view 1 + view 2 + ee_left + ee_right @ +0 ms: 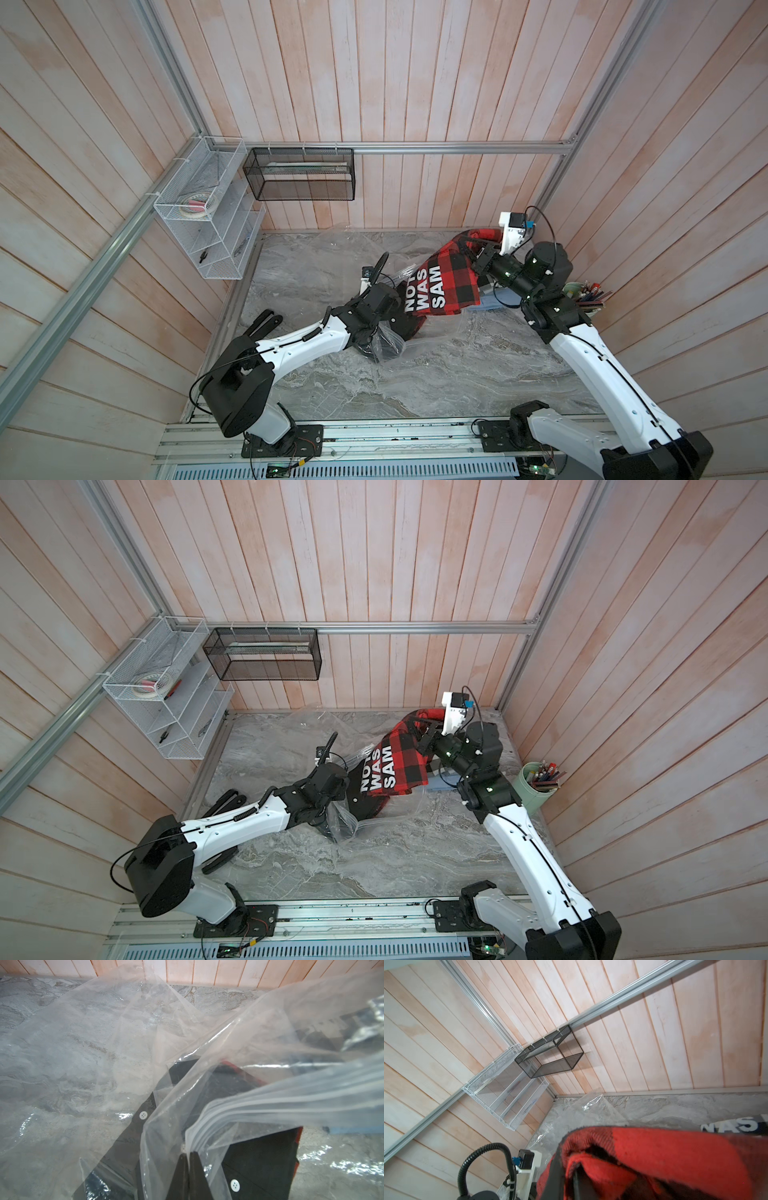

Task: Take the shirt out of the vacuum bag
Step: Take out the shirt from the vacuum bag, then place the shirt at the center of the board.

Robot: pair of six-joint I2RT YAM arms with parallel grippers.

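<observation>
Left wrist view: the left end effector is pressed together, pinching the ribbed zip edge of the vacuum bag low over the near part of the tabletop. Clear film fans out from the pinch and lies crinkled over the grey marbled surface. Black cloth of the shirt, with two white buttons, lies right by the fingertips, partly under the film and partly bare. In both top views the shirt runs from that pinch point up and away as a slanted band: the black lower end sits at the bag mouth, and the red-and-black plaid upper part, with white lettering, is raised off the tabletop. Farther back, the right end effector is closed on the plaid cloth at its highest point, and fabric drapes over the fingers and hides most of them. The rest of the bag spreads flat toward the back wall. A green pencil cup stands at the right edge. A white wire rack and a black mesh basket hang on the far walls.
</observation>
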